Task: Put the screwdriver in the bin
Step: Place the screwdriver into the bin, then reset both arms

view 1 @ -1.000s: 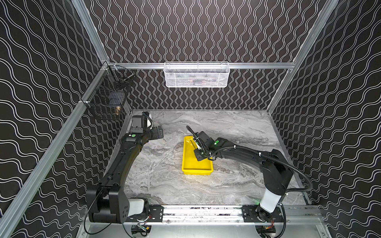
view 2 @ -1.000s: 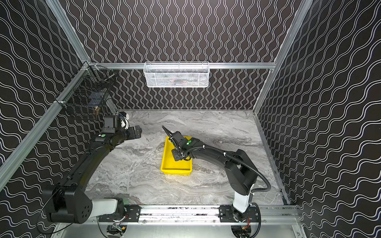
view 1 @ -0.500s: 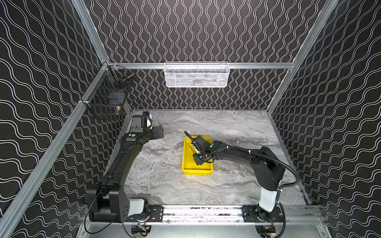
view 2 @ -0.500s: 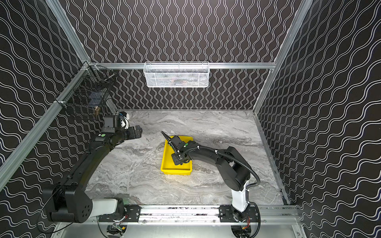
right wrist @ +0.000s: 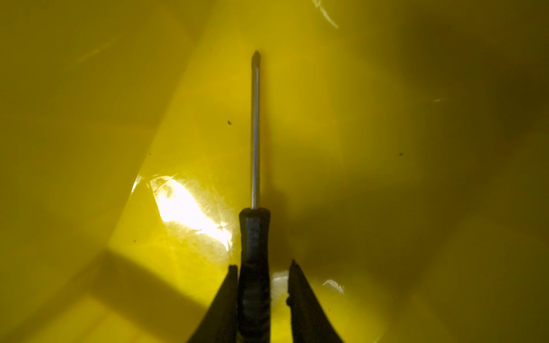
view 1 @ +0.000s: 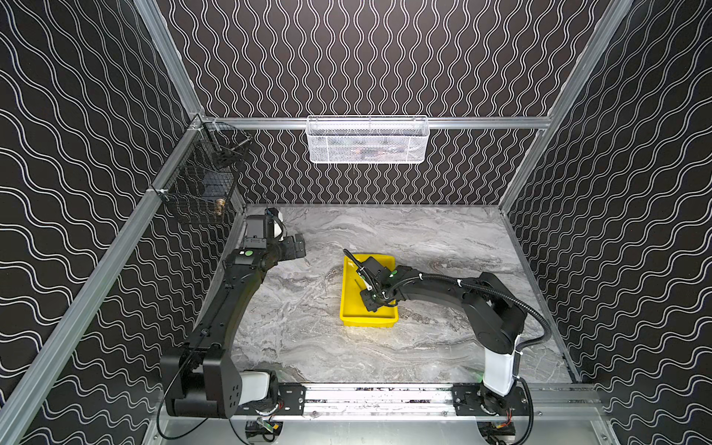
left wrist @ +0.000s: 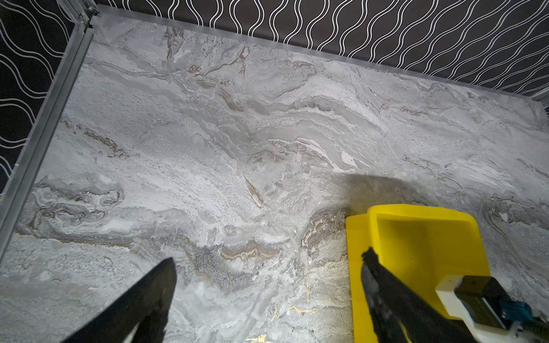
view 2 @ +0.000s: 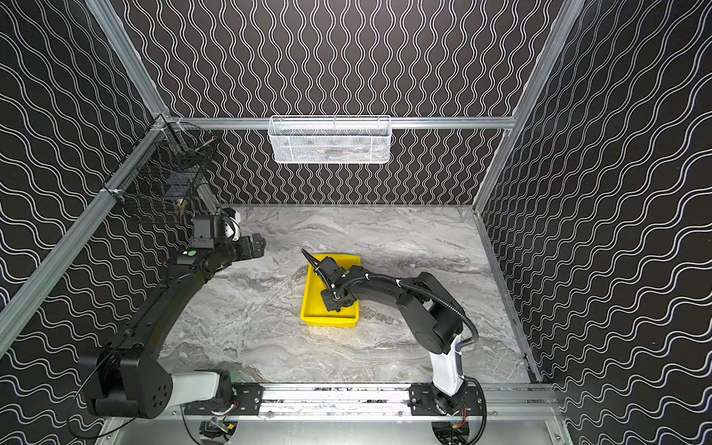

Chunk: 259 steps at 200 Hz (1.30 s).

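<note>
Black walls printed with white wavy lines (view 1: 366, 57) on three sides; grey marble-patterned surface (view 1: 300, 335) below. White mesh basket (view 1: 368, 140) hung on the back rail, black wire basket (view 1: 200, 185) on the left rail. About mid-surface, a shallow rectangular bright yellow plastic bin (view 1: 368, 321), seen in both top views (view 2: 327, 321).

Right arm (view 1: 435, 289): rooted at the front right corner, elbow folded high, forearm stretched leftward, wrist dipped into the bin. Right gripper (right wrist: 263, 265) parted around a small screwdriver with black handle and thin metal shaft (right wrist: 255, 231): one finger (right wrist: 227, 303) against the handle, a yellow gap before its partner. Screwdriver inside the bin, over the glossy floor, cross-point tip aimed at a side wall (right wrist: 89, 104). Shown clearly by the right wrist view only; largely masked by the wrist in both top views.

Left arm (view 1: 231, 308): stretched from the front left corner along the left edge. Left gripper (left wrist: 269, 257) spread wide, holding nothing, above bare surface near the back left corner. Shown by the left wrist view alone: the bin's short end (left wrist: 416, 209), partly behind one finger (left wrist: 386, 291).
</note>
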### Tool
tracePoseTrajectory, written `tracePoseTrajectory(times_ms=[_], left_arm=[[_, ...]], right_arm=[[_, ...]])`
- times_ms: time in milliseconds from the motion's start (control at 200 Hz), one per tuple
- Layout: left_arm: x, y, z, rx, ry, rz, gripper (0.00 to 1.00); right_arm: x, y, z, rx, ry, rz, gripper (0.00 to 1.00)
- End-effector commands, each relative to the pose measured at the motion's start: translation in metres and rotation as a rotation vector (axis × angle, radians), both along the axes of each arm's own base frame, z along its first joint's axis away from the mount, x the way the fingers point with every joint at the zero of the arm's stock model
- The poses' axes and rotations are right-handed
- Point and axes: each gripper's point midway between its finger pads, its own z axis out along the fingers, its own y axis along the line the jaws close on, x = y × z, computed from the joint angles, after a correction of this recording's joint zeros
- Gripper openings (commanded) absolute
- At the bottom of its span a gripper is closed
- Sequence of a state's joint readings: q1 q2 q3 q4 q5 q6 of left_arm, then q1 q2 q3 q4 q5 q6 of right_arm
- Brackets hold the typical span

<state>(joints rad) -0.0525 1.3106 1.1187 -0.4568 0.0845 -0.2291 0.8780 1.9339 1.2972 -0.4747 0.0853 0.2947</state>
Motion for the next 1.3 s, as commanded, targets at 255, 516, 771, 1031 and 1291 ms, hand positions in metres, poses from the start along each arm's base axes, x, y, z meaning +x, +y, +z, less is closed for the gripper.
tracePoseTrajectory(times_ms=[255, 516, 771, 1031, 1291], left_arm=[[0.003, -0.001, 0.009, -0.013, -0.027, 0.002, 0.99], [0.003, 0.003, 0.015, 0.009, -0.046, 0.015, 0.99], [0.000, 0.004, 0.030, 0.007, -0.107, 0.018, 0.99], [0.002, -0.003, 0.036, -0.016, -0.137, -0.009, 0.99], [-0.001, -0.002, 0.043, 0.021, -0.186, -0.021, 0.99]], right_arm=[[0.012, 0.007, 0.044, 0.055, -0.087, 0.006, 0.42], [0.030, -0.001, 0.111, 0.168, -0.181, -0.014, 0.44], [0.075, -0.068, 0.193, 0.334, -0.322, -0.150, 0.49], [0.108, -0.174, 0.235, 0.369, -0.527, -0.366, 0.65], [0.116, -0.252, 0.235, 0.361, -0.644, -0.546, 0.99]])
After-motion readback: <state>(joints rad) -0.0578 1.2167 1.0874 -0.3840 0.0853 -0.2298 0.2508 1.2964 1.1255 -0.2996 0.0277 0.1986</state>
